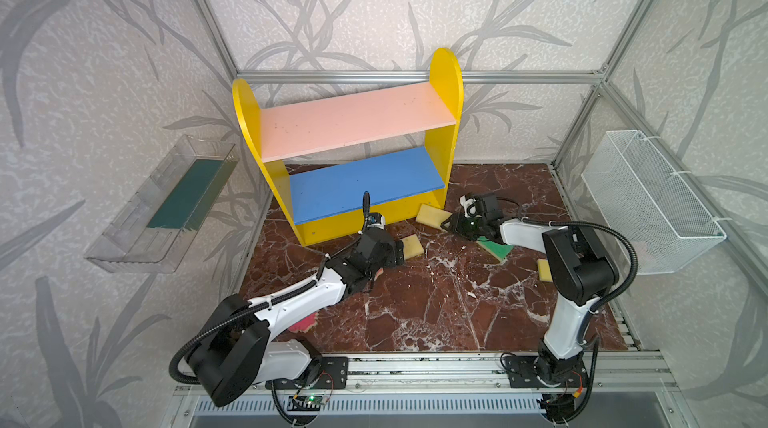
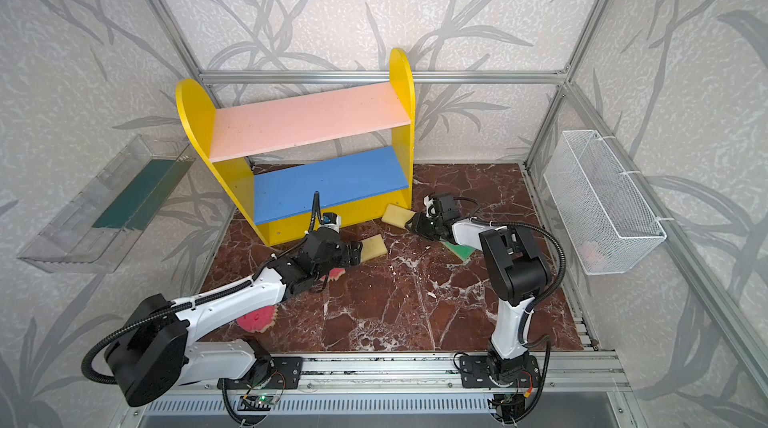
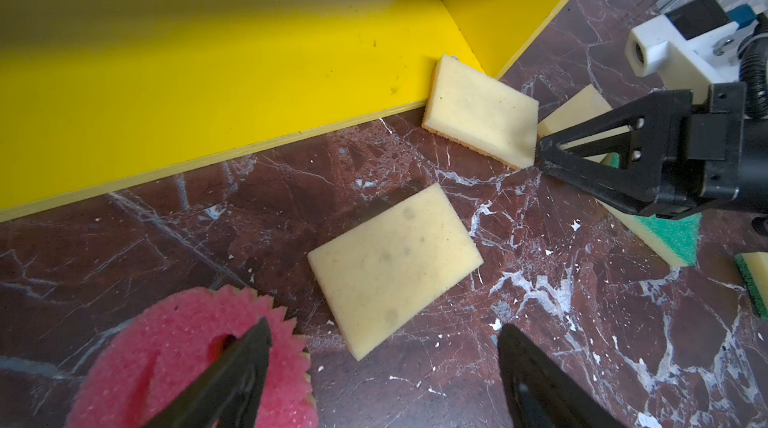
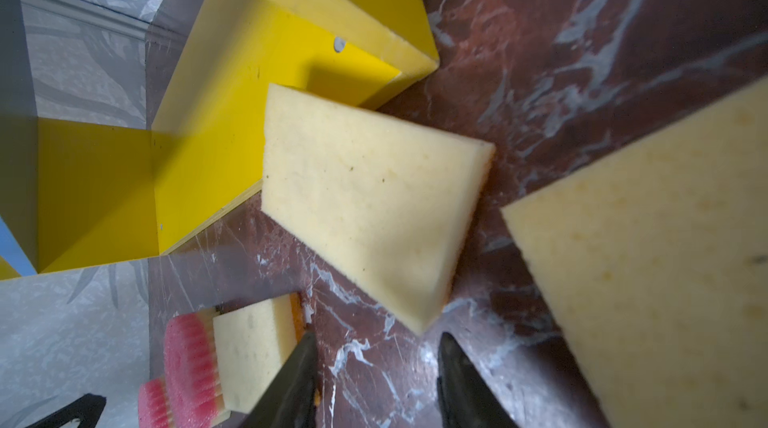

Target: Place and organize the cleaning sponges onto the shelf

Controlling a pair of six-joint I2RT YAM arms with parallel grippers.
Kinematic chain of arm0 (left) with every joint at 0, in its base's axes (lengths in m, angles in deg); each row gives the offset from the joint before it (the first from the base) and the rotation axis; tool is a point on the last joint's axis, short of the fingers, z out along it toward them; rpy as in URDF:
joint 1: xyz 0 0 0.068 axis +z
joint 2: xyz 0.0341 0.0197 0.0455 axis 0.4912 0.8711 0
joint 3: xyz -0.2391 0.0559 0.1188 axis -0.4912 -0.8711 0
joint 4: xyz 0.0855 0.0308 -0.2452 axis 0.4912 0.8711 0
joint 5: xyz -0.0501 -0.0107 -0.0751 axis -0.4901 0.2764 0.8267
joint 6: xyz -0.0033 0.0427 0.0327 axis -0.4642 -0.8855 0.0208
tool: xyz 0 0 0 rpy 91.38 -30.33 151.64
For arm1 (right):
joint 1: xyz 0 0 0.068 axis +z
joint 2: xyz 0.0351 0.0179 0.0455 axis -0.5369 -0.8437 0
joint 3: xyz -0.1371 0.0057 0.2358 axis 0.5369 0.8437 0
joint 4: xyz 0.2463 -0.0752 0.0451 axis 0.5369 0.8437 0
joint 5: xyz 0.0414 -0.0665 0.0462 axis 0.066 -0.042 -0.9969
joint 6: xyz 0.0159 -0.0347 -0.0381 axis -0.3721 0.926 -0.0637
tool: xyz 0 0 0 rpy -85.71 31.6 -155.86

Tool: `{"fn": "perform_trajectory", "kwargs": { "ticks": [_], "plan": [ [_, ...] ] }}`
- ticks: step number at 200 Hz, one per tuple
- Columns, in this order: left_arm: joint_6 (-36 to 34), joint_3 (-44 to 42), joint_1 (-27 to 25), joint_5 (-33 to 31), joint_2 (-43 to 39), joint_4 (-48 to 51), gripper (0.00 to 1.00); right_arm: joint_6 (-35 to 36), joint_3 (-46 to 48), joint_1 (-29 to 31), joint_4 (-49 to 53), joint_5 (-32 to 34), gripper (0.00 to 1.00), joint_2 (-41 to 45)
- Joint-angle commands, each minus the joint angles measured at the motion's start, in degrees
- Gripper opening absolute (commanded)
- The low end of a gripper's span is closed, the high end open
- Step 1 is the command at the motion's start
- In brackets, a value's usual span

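The shelf [image 1: 353, 126] [image 2: 311, 122] stands at the back with bare pink and blue boards. One pale yellow sponge [image 1: 432, 216] [image 4: 365, 205] leans against its right foot. My right gripper [image 1: 449, 224] [image 4: 374, 347] is open and narrowed, with that sponge's corner just ahead of its tips and nothing between them. A second yellow sponge [image 1: 412, 246] [image 3: 395, 268] lies flat in front of my left gripper [image 1: 400, 254] [image 3: 384, 334], which is wide open and empty. A green-faced sponge [image 1: 496, 250] lies under the right arm. Pink round sponges [image 2: 257, 317] [image 3: 187, 355] lie beneath the left arm.
Another yellow sponge [image 1: 543, 270] lies by the right arm's elbow. A clear plastic tray [image 1: 162, 205] hangs on the left wall and a white wire basket [image 1: 652, 201] on the right wall. The two grippers are close together in front of the shelf's base.
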Motion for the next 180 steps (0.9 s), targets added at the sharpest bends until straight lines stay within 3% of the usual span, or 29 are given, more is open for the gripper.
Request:
{"fn": "perform_trajectory", "kwargs": {
  "ticks": [1, 64, 125, 180],
  "plan": [
    [-0.1, 0.4, 0.7, -0.4, -0.5, -0.4, 0.87, -1.6, -1.5, -0.7, -1.3, 0.8, 0.46, -1.4],
    [-0.4, 0.7, 1.3, -0.2, -0.3, -0.6, 0.87, -2.2, -3.7, -1.1, -2.3, 1.9, 0.46, -4.6],
    [-0.7, 0.8, 2.1, 0.2, 0.0, -0.3, 0.86, -3.6, -4.1, -1.8, -4.8, 0.6, 0.22, -6.7],
    [-0.6, 0.8, 2.2, 0.0, -1.1, 0.6, 0.86, -5.3, -2.1, -1.7, -7.2, -0.2, 0.06, -4.7]
  ]
}}
